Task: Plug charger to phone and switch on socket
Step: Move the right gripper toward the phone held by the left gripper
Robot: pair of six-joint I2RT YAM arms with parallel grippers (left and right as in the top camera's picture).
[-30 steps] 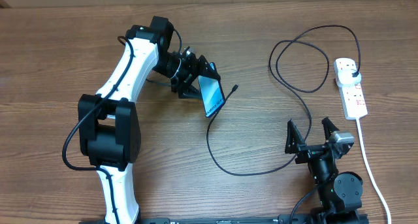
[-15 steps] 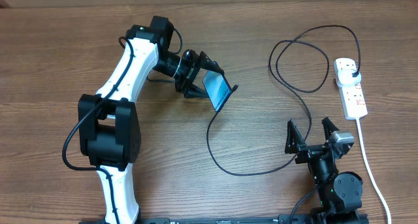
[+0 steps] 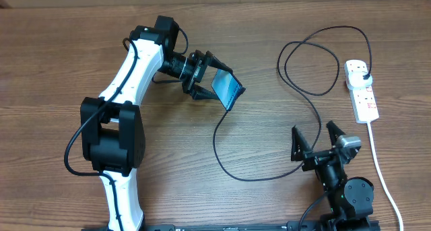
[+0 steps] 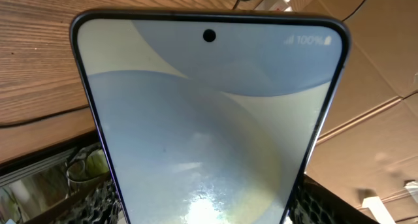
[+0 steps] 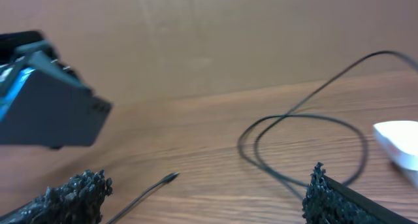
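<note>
My left gripper [image 3: 209, 76] is shut on the phone [image 3: 227, 89] and holds it tilted above the table; its light blue screen fills the left wrist view [image 4: 209, 113]. The black charger cable [image 3: 232, 172] loops across the table, and its plug [image 3: 364, 75] sits in the white socket strip [image 3: 363, 96]. The connector tip [image 5: 172, 177] lies on the table below the phone, and the phone's dark back [image 5: 55, 113] shows in the right wrist view. My right gripper [image 3: 314, 138] is open and empty at the front right, its fingers [image 5: 206, 198] either side of the tip's line.
The strip's thick white cord [image 3: 378, 163] runs down the right edge past my right arm. A cardboard wall [image 5: 215, 34] stands behind the table. The cable's big loops [image 3: 316, 62] lie left of the strip.
My left gripper has turned and carried the phone a little up and to the right, now over the connector tip. My right gripper has shifted slightly left.
</note>
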